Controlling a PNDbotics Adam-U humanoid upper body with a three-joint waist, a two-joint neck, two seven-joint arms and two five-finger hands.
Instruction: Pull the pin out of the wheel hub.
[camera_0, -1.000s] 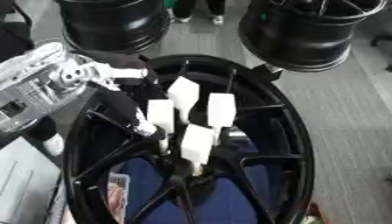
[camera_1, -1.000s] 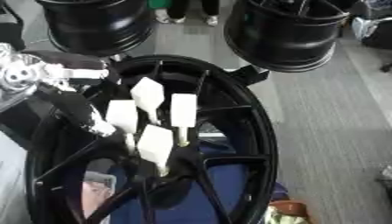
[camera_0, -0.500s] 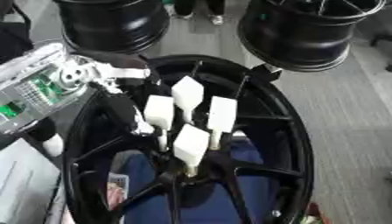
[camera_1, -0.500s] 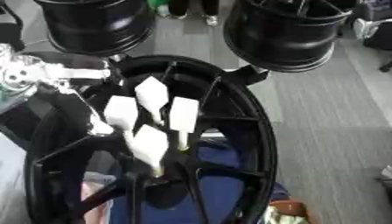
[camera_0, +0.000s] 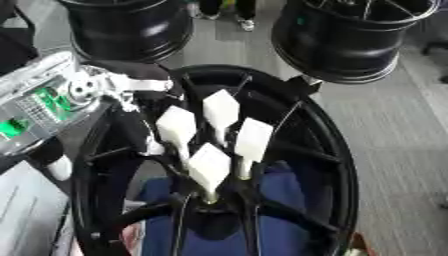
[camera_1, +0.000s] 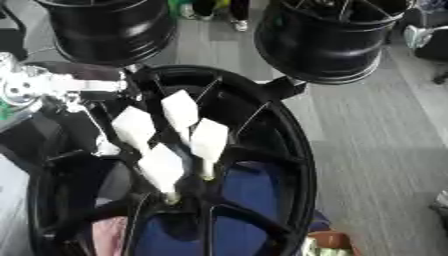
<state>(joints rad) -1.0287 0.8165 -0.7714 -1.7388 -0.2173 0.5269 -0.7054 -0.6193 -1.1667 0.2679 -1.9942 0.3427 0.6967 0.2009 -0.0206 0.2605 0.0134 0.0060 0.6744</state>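
Four white-headed pins are standing up from the middle of the wheel hub (camera_0: 332, 165), clustered in the centre of the frame — one at the left (camera_0: 176, 126), one toward the top (camera_0: 220, 109), one at the right (camera_0: 254, 140), and one nearest the bottom (camera_0: 209, 167). Your left hand (camera_0: 140, 125) is coming in from the upper left, with its dark fingers reaching down inside the rim just beside the leftmost pin. Whether those fingers are closing on the pin or only hanging next to it, I cannot tell — they are blending into the black spokes. Your right hand is not showing in either view.

If you are going for that left pin, you are probably best off settling your fingers low on its stem rather than on the white tag, since the tag looks likely to bend or slip. Judging by how upright the pins are sitting, a pull straight along the stem should be working better than a sideways tug. Watch the neighbouring pins; they are crowding close together, so keep your wrist clear of them.
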